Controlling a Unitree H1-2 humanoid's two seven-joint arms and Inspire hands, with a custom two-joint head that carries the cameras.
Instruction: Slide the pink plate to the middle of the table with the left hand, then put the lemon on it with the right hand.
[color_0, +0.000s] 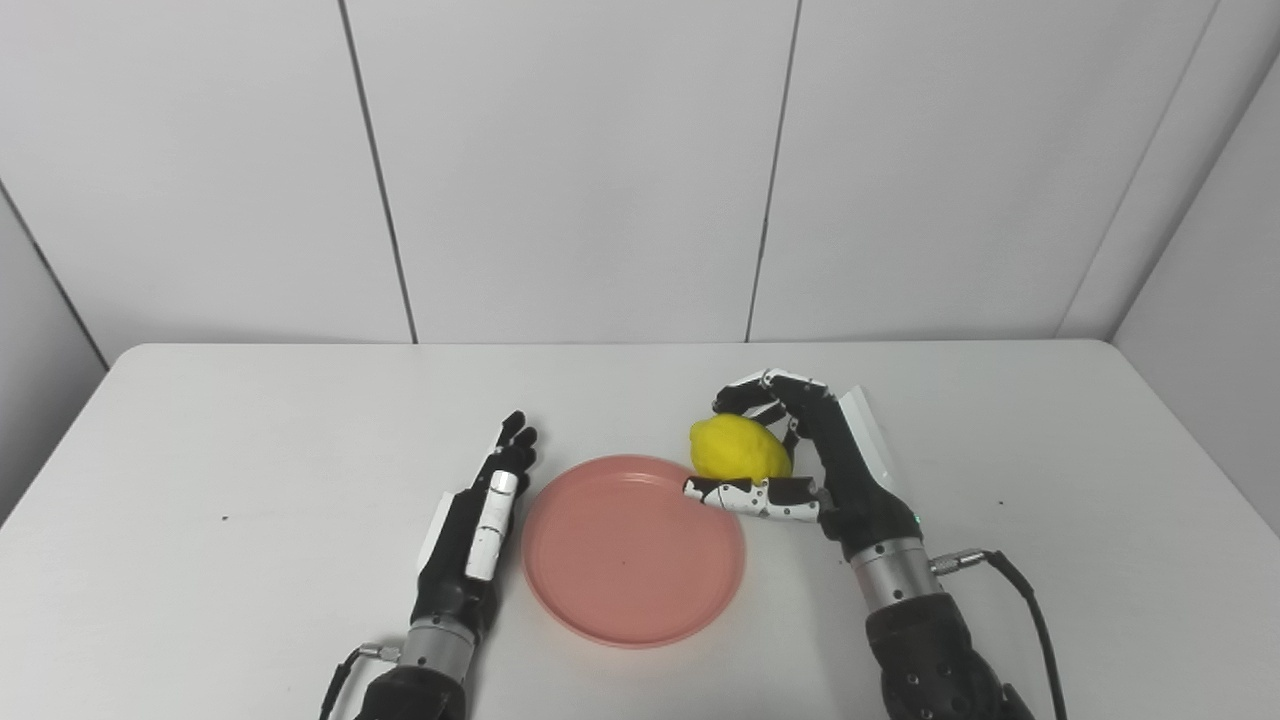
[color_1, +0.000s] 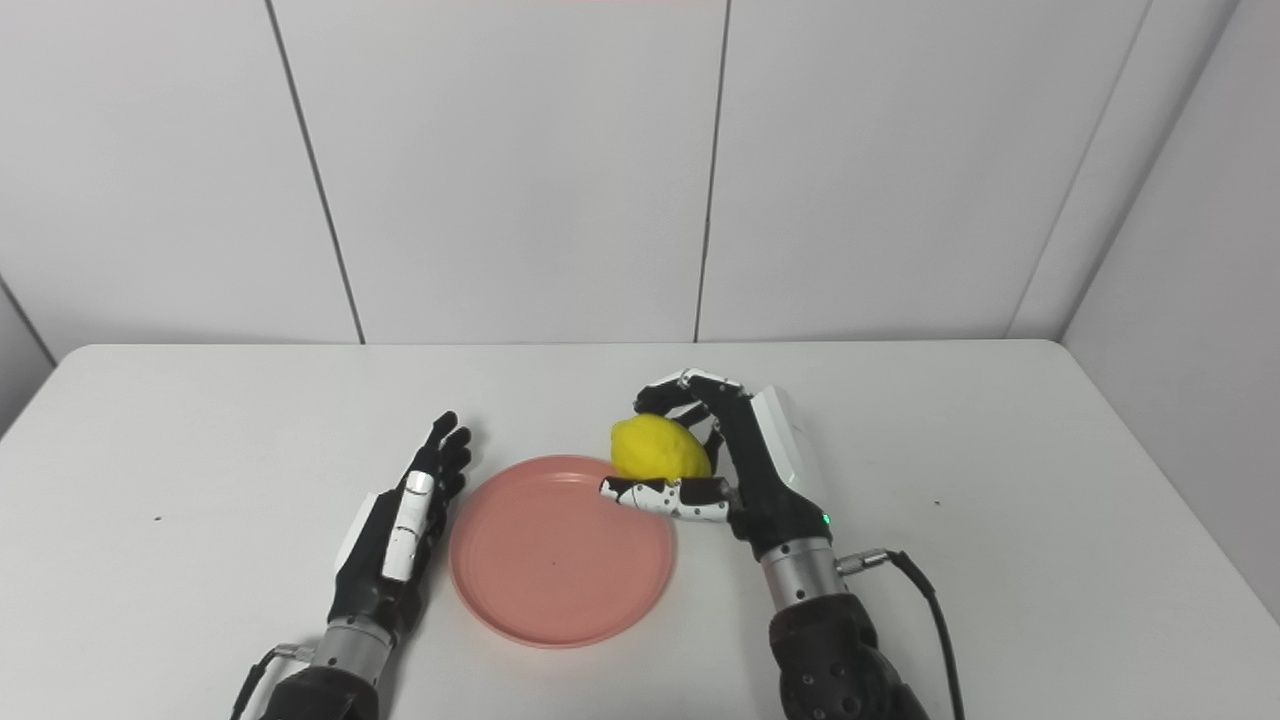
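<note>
The pink plate lies flat on the white counter, about midway between the counter's left and right edges and toward its near edge. Its far right rim is partly covered by the lemon and by the thumb of the right robot hand.

The lemon sits at that far right rim, gripped by the right robot hand: curled fingers wrap over its far side and the thumb runs along its near side. Whether the lemon rests on the rim, touches the counter or is held just clear of both cannot be made out, since the thumb hides its underside. The hand leaves the lemon's right side in view.

The left robot hand lies just beside the plate's left rim, open and holding nothing, fingers straight and close together, pointing toward the far edge. Whether its fingers touch the rim is hard to tell; only a thin gap or none shows.

Both forearms are cut off by the bottom of the view, and a cable trails from the right wrist toward the counter's near edge. The counter's near corners fall outside both views.
</note>
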